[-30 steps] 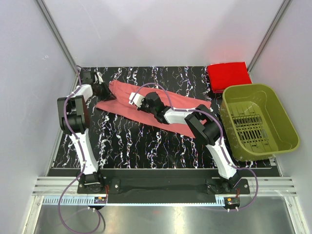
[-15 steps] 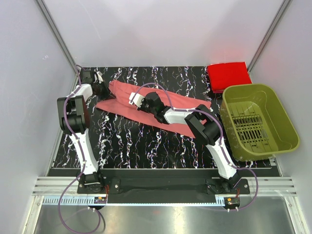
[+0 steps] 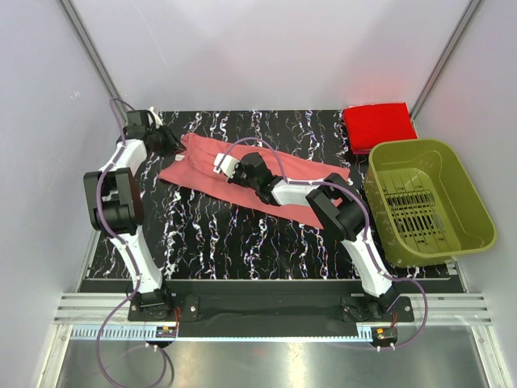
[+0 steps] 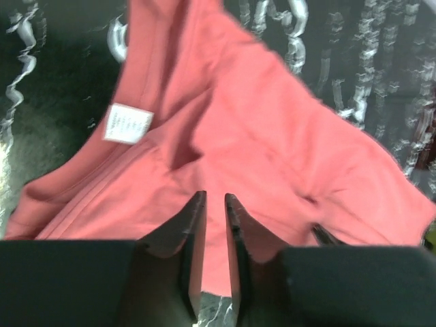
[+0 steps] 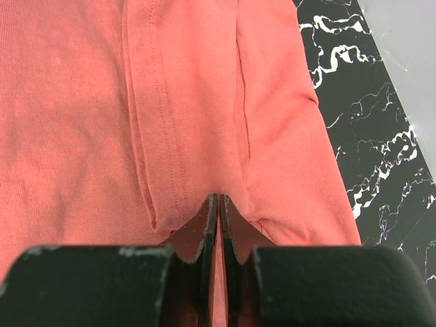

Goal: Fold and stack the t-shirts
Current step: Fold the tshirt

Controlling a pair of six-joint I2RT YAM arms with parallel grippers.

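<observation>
Your right tool [image 5: 218, 199] pinches the limp, light salmon-pink t-shirt [image 3: 198, 162] mid-fold; left tool [image 4: 212, 196] hangs narrowly parted, so take its far-left edge.

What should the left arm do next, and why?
Probably lower the left gripper and close on the edge of the pink shirt. Its jaws stand slightly apart over the cloth, while the right gripper is shut on a fold; both likely need a hold to fold.

- Top view: bright, even light with faint shadows; the red t-shirt [image 3: 380, 126] glares, oversaturated.
- Left wrist view: smeared with blur (darker at left).
- Right wrist view: salmon-pink t-shirt [image 5: 82, 102] crisp, stitching sharp.
</observation>
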